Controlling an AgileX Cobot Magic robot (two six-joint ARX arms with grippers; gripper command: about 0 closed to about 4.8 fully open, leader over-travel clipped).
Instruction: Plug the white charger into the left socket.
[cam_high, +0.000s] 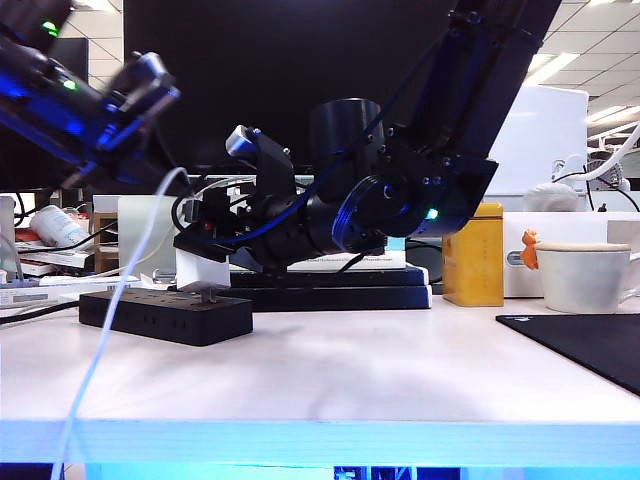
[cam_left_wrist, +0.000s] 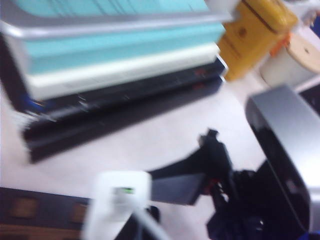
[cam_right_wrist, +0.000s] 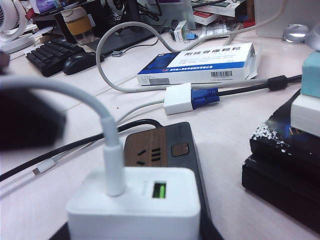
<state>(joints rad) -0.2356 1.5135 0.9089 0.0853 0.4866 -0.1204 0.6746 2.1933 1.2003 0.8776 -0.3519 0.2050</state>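
Raised at the upper left of the exterior view, the left gripper (cam_high: 150, 85) hangs clear of the table with its jaws closed on the thin white cable (cam_high: 120, 280), which droops down from them. Below it the black power strip (cam_high: 165, 315) lies on the white table (cam_high: 330, 380), and the white charger (cam_high: 203, 268) stands upright on the strip's right end (its green-lit USB port shows in the right wrist view). Over the charger is the right gripper (cam_high: 205, 235), its jaws part open; whether they touch the charger I cannot tell. Behind lie stacked black books (cam_high: 330, 290). Further right stand a yellow box (cam_high: 474, 255) and a white mug (cam_high: 585, 275).
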